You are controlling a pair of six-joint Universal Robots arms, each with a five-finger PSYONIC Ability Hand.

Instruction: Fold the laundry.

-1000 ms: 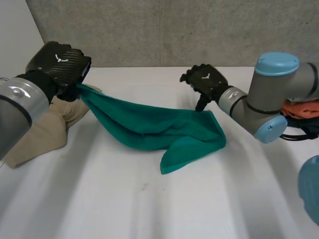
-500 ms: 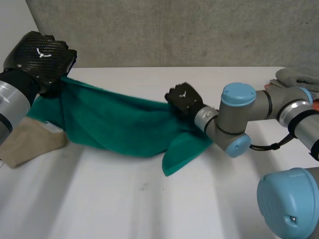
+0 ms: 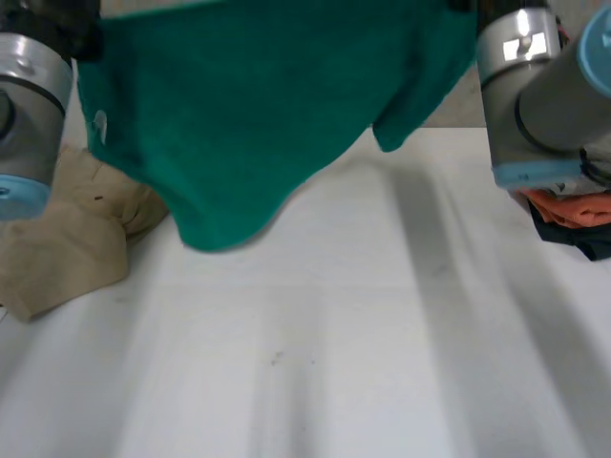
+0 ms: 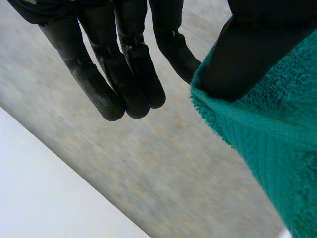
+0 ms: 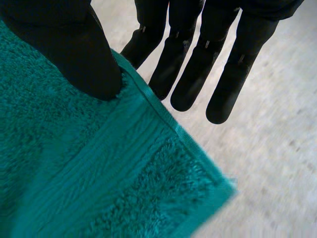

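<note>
Holding green towel (image 3: 258, 105) spread high above desk (image 3: 363, 363): left robot hand (image 4: 129, 74) clamped on its left edge, right robot hand (image 5: 74, 49) clamped near its right corner; beige cloth (image 3: 67, 248) lying at left on desk.

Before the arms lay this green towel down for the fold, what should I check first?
1. Left hand grip: thumb pinches the edge of the green towel. Ok.
2. Right hand grip: thumb clamps the towel near a corner. Ok.
3. Towel hanging flat: bottom edge sags unevenly, with one flap lower on the left-arm side. Not ok.
4. Landing spot: the middle of the table is bare. Ok.
5. Beige cloth: the towel's low end hangs in front of it, so contact is unclear. Cannot tell.
6. Orange clothes: lie apart from the towel. Ok.
</note>
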